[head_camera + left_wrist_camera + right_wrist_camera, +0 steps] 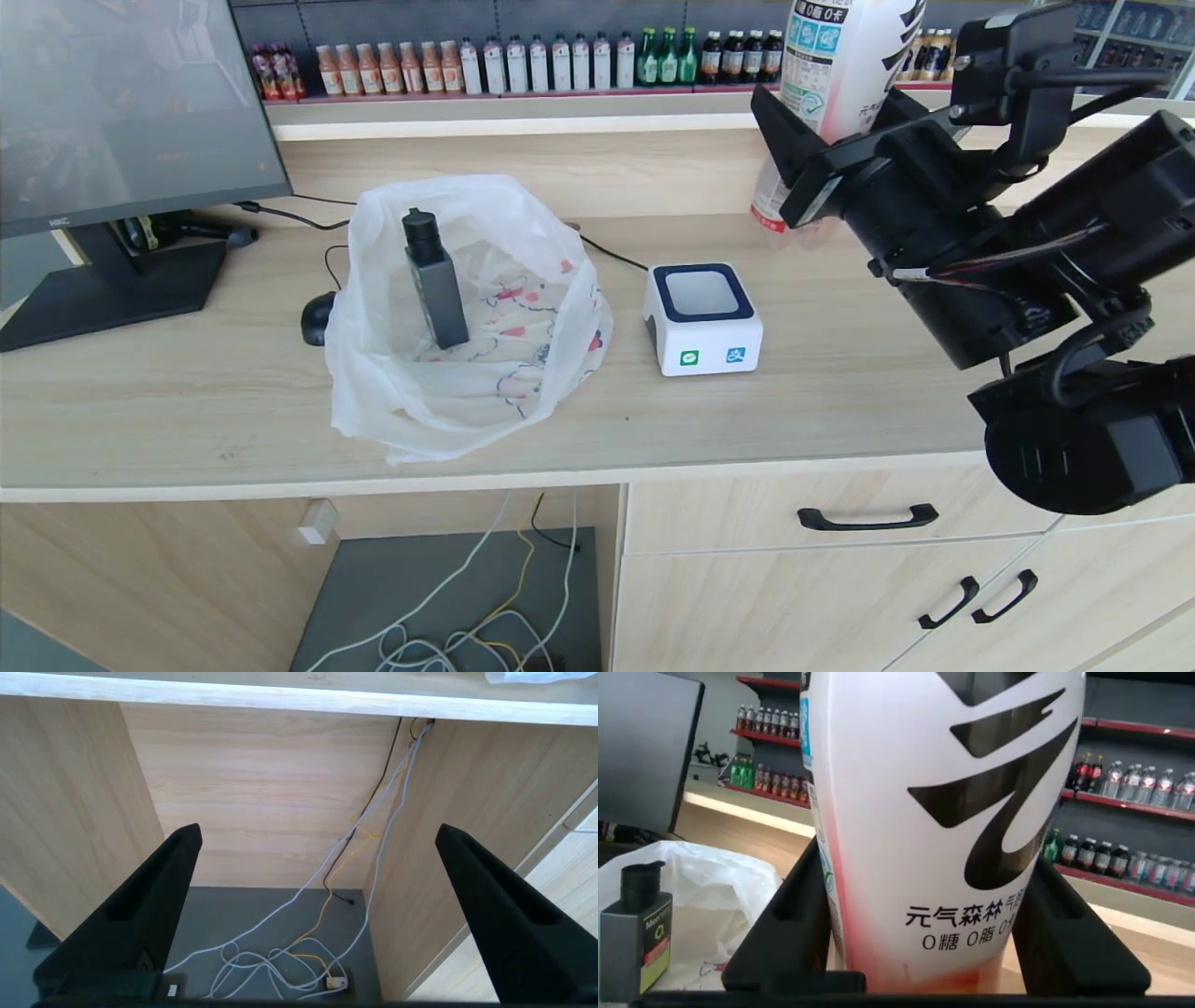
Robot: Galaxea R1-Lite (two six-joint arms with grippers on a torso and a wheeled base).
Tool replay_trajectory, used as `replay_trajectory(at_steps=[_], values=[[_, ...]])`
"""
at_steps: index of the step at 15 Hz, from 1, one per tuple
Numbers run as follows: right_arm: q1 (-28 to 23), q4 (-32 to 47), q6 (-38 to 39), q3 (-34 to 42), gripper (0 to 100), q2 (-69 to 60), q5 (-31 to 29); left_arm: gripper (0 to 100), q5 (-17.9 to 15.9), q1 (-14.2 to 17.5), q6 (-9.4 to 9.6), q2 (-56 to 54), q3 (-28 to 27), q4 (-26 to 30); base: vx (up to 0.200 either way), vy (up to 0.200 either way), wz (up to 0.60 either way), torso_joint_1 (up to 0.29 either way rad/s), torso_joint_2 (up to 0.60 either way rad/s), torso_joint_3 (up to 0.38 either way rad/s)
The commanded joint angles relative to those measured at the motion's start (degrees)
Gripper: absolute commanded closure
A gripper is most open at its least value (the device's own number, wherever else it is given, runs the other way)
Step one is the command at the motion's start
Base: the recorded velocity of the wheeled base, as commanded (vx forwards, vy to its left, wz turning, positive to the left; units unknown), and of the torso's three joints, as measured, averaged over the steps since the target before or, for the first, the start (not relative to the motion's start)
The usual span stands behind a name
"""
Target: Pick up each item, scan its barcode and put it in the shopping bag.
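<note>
- Counter (187,411): pale wood-grain laminate, flat and matte, is carrying everything below.
- Monitor (131,103): a dark glossy panel on a black slab foot is standing at the counter's left end.
- Shopping bag (467,392): thin, crinkled, translucent white plastic with red and blue printed patterns is sitting open-mouthed at mid-counter.
- Drink bottle (836,56): smooth white plastic with a pink-red base, bold black brush strokes and rows of small print. It is hanging in the air above the counter's right part.
- Right gripper (924,952): its black angular jaws are clamping the drink bottle's lower body.
- Left gripper (318,915): its black wedge-shaped jaws are standing spread with nothing between them, in front of the counter's edge and facing a recess with loose cables (308,952).
- Scanner (702,317): a white rounded cube with a navy-framed glass top and two small icons is sitting just right of the bag.
- Grey bottle (437,280): a flat-sided bottle with a black cap is standing tilted inside the bag.
- Mouse (316,317): a black, rounded mouse is lying against the bag's left side.
</note>
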Motion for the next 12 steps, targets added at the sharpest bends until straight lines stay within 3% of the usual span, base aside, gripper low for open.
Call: replay_trajectory(at_steps=[1, 6, 9, 12], values=[[1.3, -0.1, 1.9, 2.2, 100, 0.6, -3.1, 0, 0.0, 0.0, -0.05, 0.0, 0.0, 0.0, 0.0, 0.0, 0.0, 0.0, 0.0, 0.0], [1.9, -5.1, 6.0, 9.4, 100, 1.6, -5.6, 0, 0.0, 0.0, -0.05, 0.0, 0.0, 0.0, 0.0, 0.0, 0.0, 0.0, 0.0, 0.0], [1.6, -5.2, 6.0, 8.6, 100, 1.9, -6.2, 0, 0.0, 0.0, -0.05, 0.0, 0.0, 0.0, 0.0, 0.0, 0.0, 0.0, 0.0, 0.0], [1.2, -5.3, 6.2, 8.9, 100, 2.2, -6.7, 0, 0.0, 0.0, -0.05, 0.0, 0.0, 0.0, 0.0, 0.2, 0.0, 0.001, 0.0, 0.002]])
